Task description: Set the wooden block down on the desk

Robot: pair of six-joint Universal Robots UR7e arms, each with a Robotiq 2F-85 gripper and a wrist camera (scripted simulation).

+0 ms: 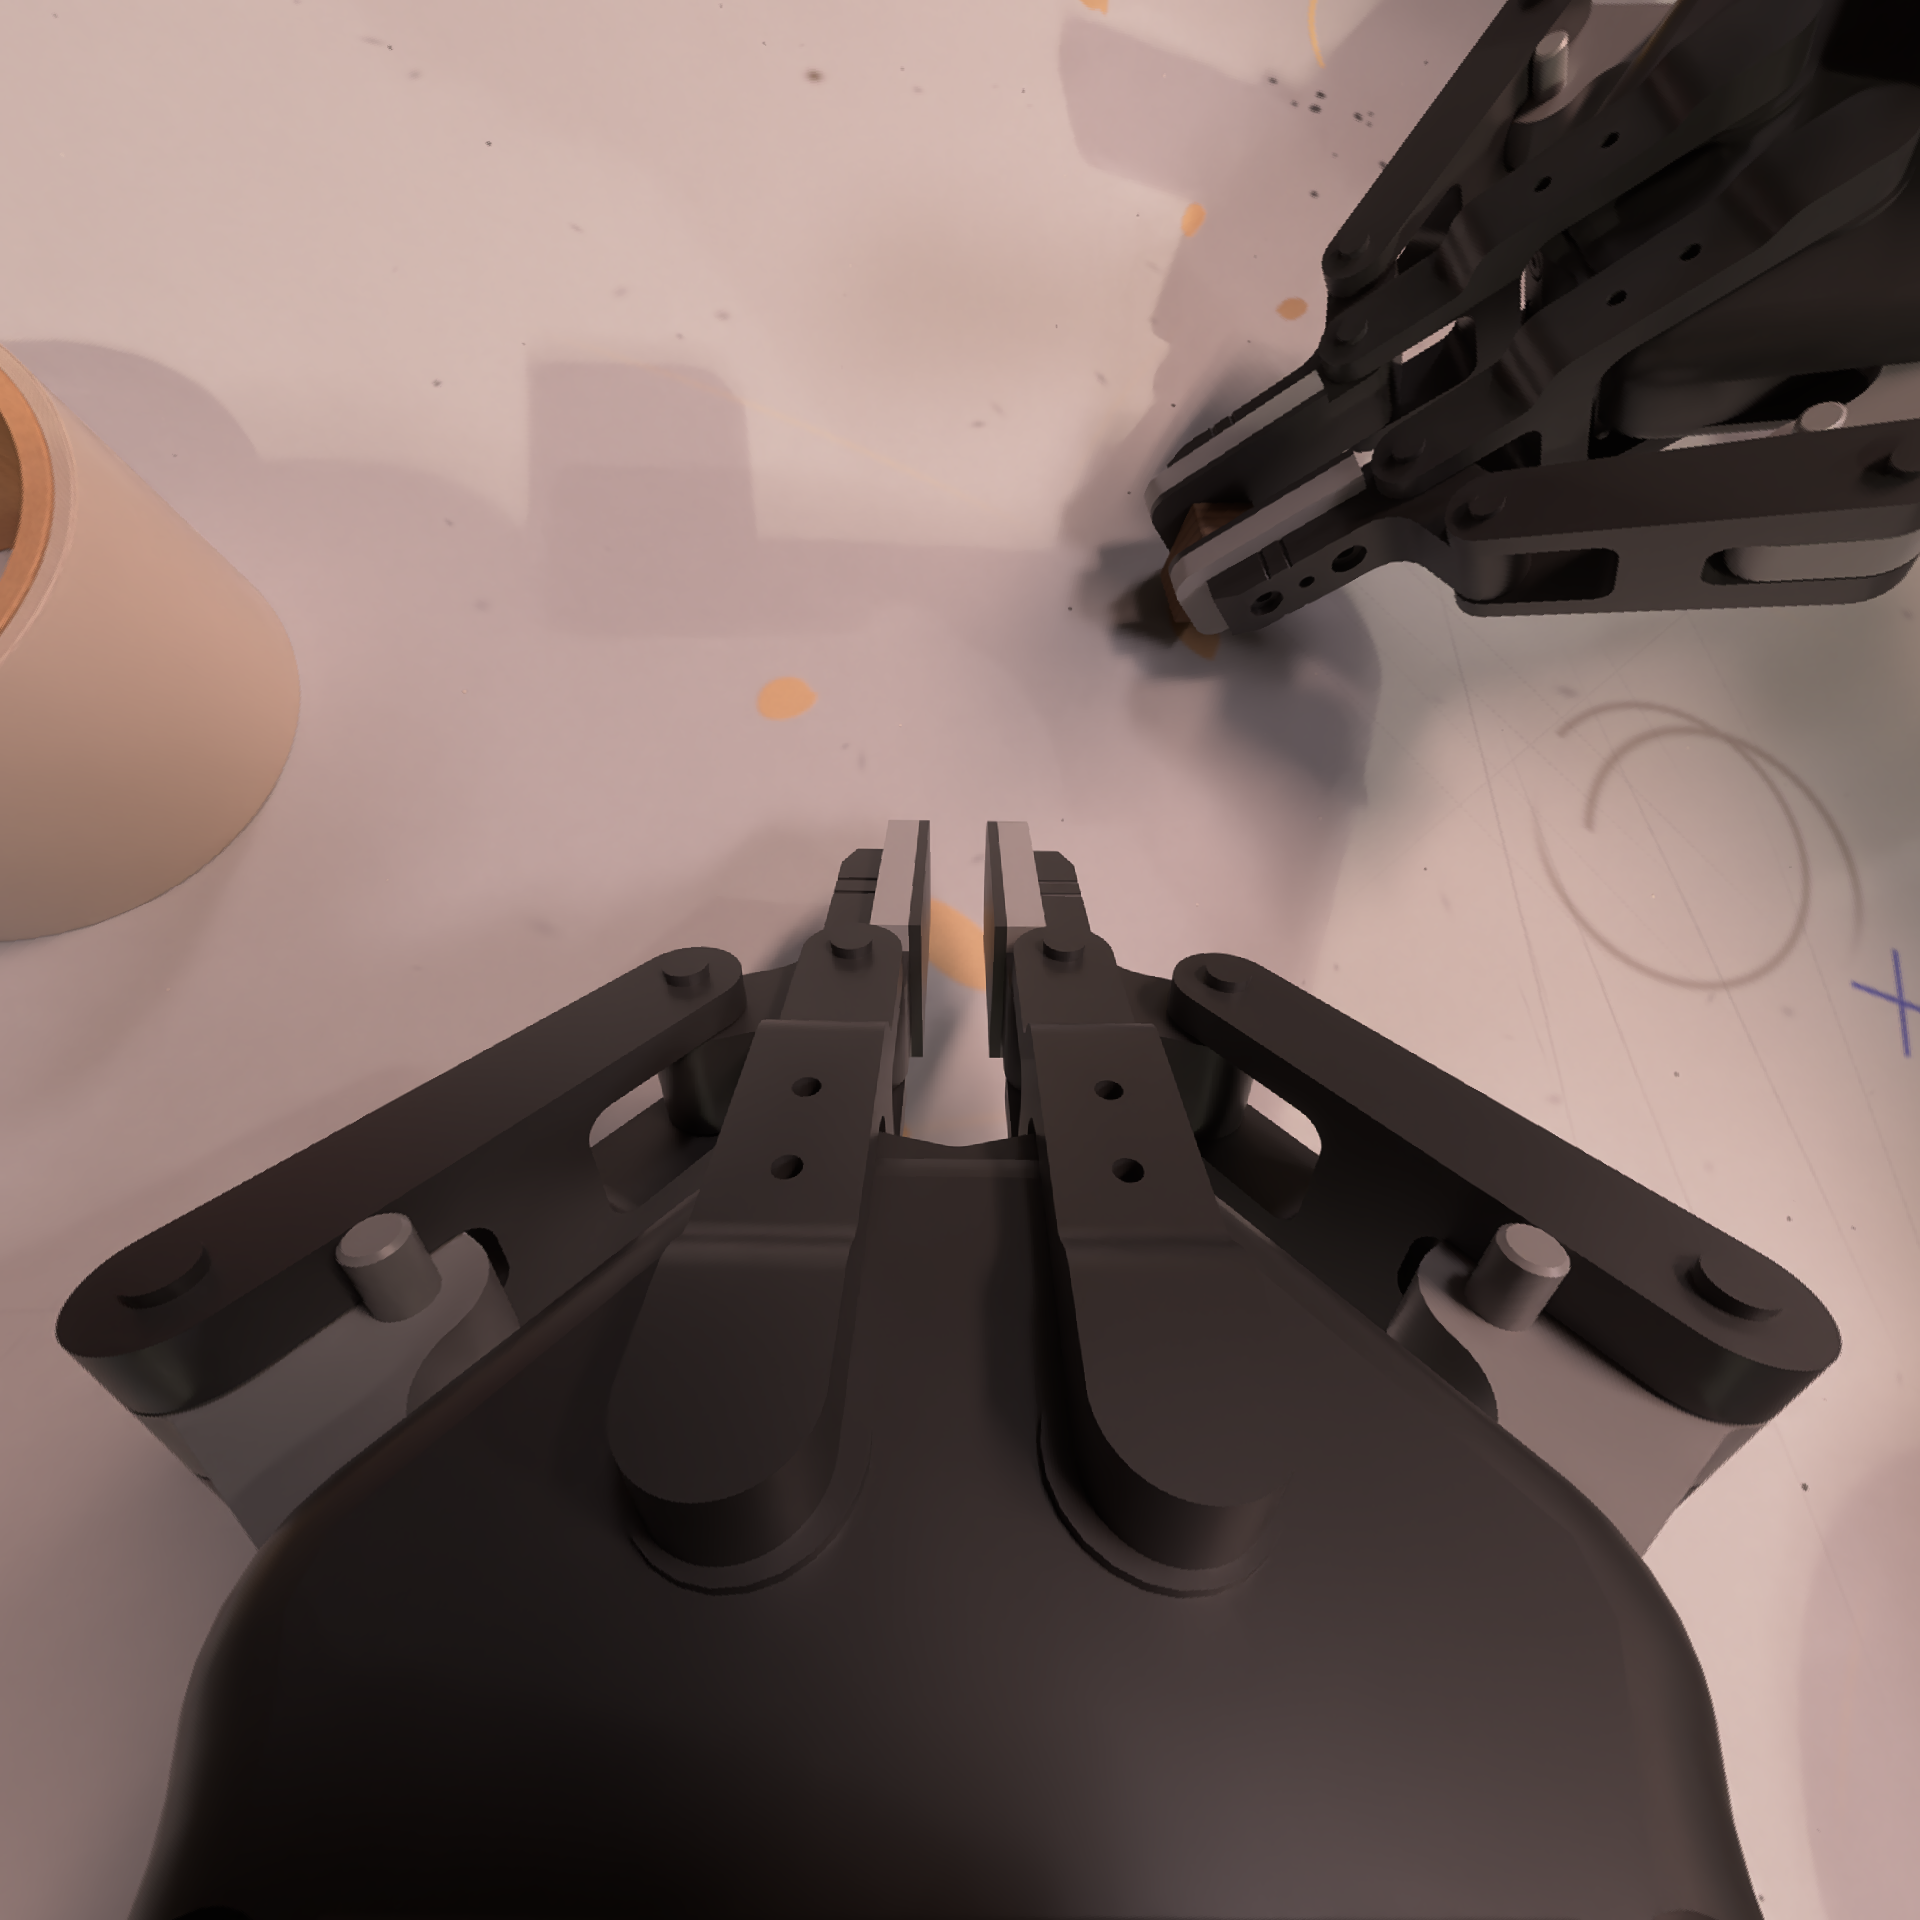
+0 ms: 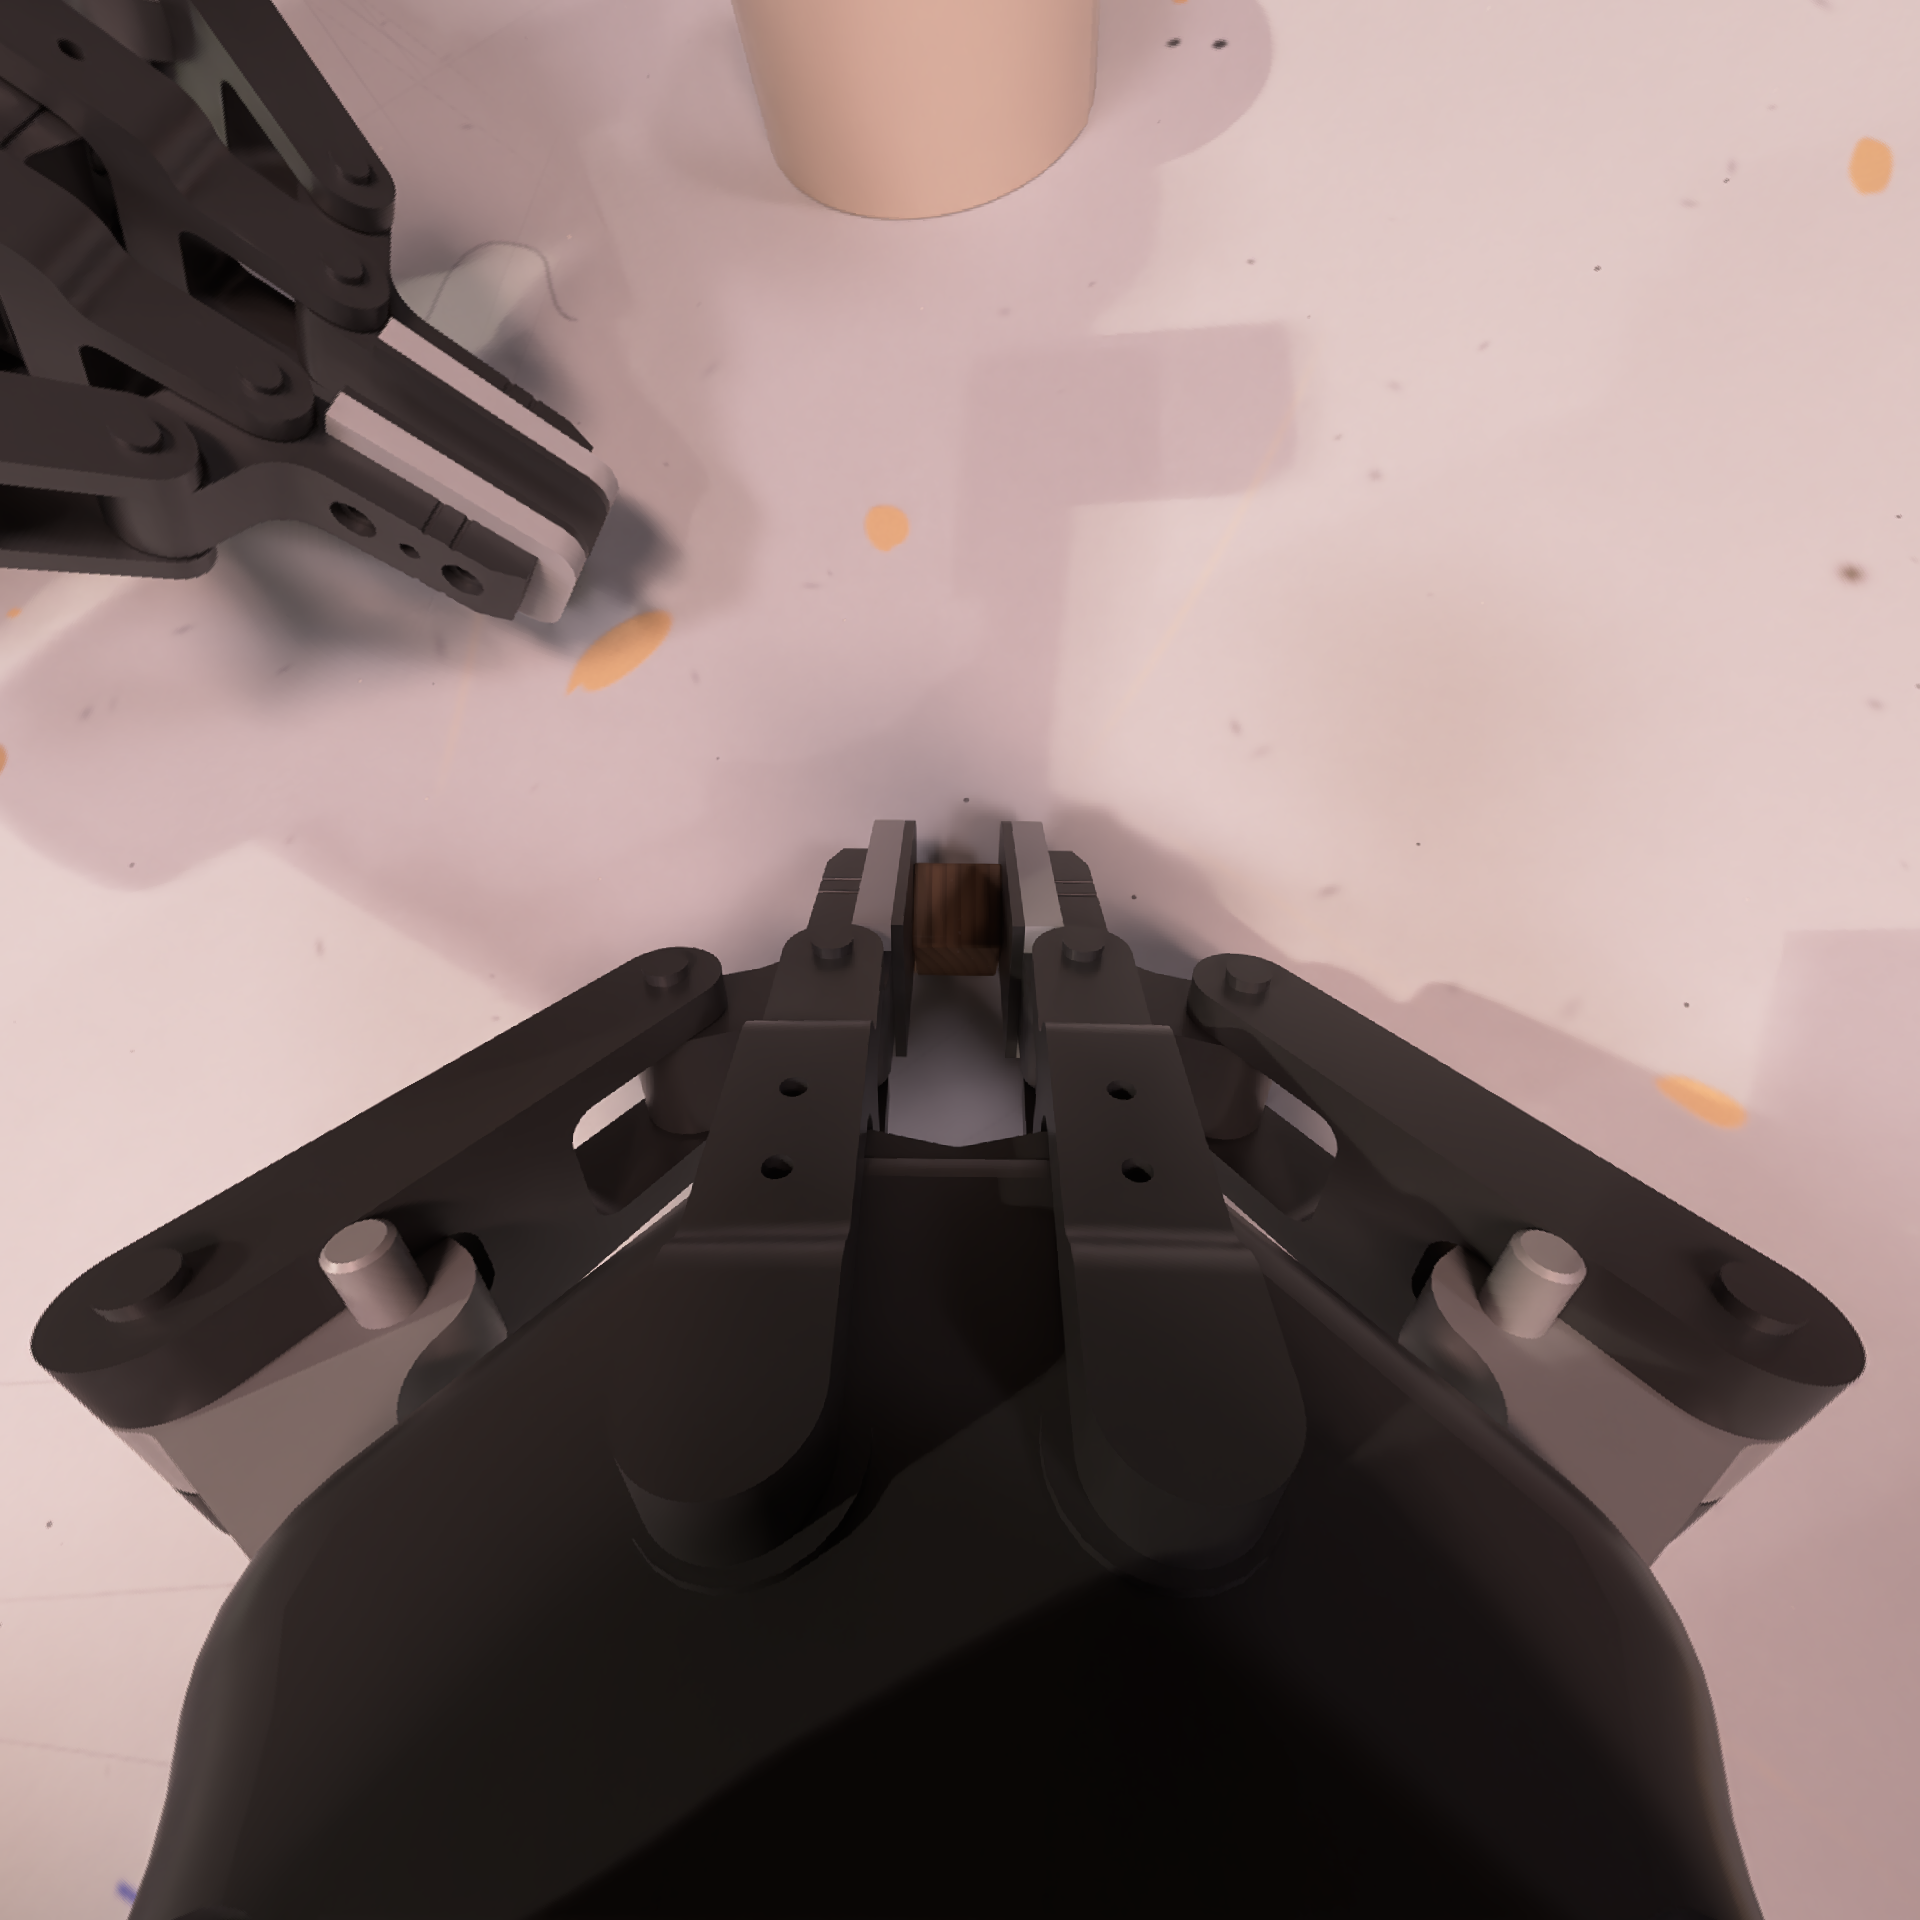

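Note:
A small dark wooden block (image 2: 956, 920) sits between the pads of my right gripper (image 2: 957, 842), which is shut on it. In the left wrist view the right gripper (image 1: 1184, 566) points steeply down at the upper right, its tips and the block (image 1: 1205, 523) at or just above the pale desk (image 1: 623, 208); I cannot tell if they touch. My left gripper (image 1: 957, 831) is empty, its fingers drawn together with only a narrow gap, low over the desk. It also shows in the right wrist view (image 2: 577, 540), at the upper left.
A tan cylinder-like object (image 1: 125, 675) with a hollow top stands on the desk at the left; in the right wrist view it (image 2: 914, 104) stands straight ahead. The desk bears orange spots, dark specks and pencil-like circles (image 1: 1704, 842).

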